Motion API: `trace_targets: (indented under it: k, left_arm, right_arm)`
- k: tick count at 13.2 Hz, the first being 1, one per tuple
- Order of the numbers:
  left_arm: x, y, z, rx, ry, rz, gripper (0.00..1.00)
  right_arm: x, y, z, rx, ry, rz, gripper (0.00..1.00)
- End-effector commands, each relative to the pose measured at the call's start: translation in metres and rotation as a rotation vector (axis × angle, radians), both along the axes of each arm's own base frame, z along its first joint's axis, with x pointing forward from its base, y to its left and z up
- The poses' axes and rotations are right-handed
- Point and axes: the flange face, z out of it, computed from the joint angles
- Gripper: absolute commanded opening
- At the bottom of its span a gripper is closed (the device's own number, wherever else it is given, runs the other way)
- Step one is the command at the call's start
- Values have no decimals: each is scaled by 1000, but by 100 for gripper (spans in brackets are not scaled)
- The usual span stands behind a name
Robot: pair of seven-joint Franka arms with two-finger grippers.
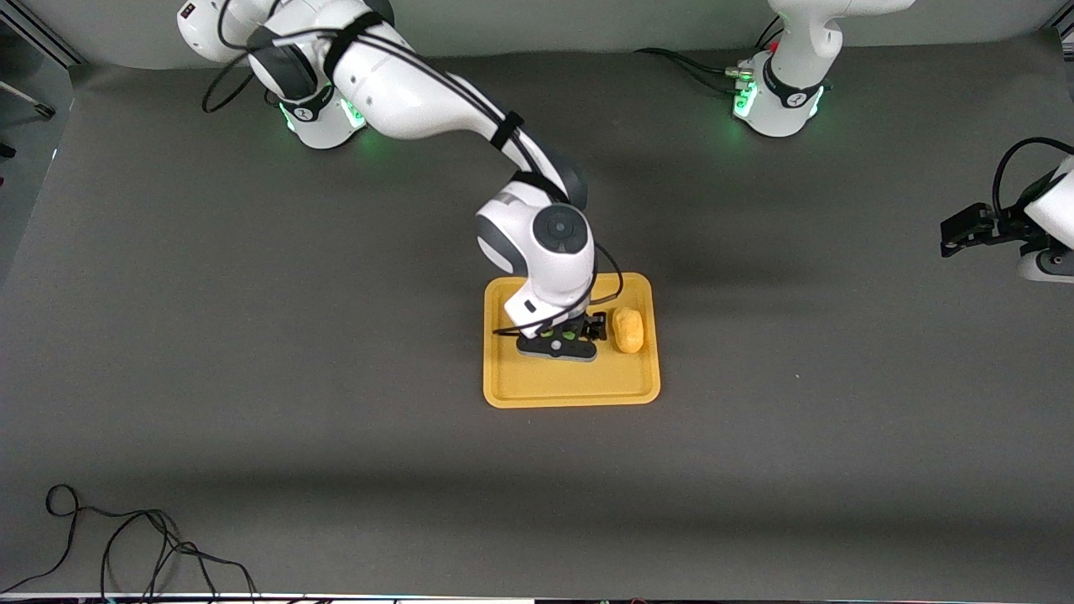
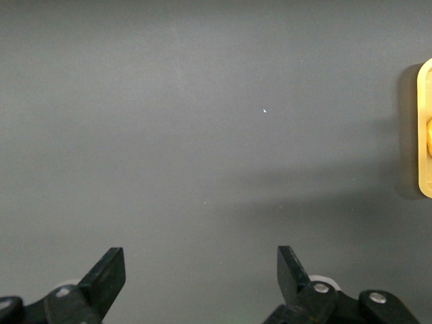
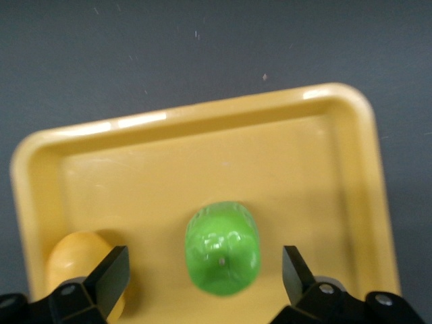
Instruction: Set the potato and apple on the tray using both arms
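Note:
The yellow-orange tray (image 1: 545, 382) lies mid-table. The potato (image 1: 628, 330) lies on it, toward the left arm's end. My right gripper (image 1: 558, 344) is low over the tray and hides the apple in the front view. In the right wrist view the green apple (image 3: 223, 248) lies on the tray (image 3: 202, 169), and the right gripper (image 3: 204, 263) is open with a finger on each side of it, not touching. The potato (image 3: 77, 260) is beside one finger. My left gripper (image 1: 965, 231) waits open and empty over bare table at the left arm's end (image 2: 200, 260).
The table is covered by a dark grey mat (image 1: 252, 335). A loose black cable (image 1: 126, 545) lies near the front edge at the right arm's end. The tray's edge (image 2: 425, 128) shows in the left wrist view.

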Motion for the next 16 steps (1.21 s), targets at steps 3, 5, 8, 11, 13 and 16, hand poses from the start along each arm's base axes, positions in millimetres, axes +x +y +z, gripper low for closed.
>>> trace_targets:
  k: [3,5,8,11,13,16]
  left_arm:
    - [-1,-6,5,-2,-2,-18,100]
    - [2,-6,9,-4,-10,-19,100]
    - [3,-8,10,-32,-22,0,100]
    - [7,-5,15,-53,-63,8,100]
    - [7,-5,14,-53,-60,8,100]
    - [10,-6,7,-49,-44,-6,100]
  right_arm:
    - [-13,-59,186,-7,-3,-73,100]
    - [-2,-124,241,-34,25,-28,100]
    - [6,-256,279,-54,74,52,100]
    - [-1,-372,304,-49,94,121,100]
    - [-3,-440,311,-56,99,133,100]
    - [-4,-516,310,-52,117,142,100]
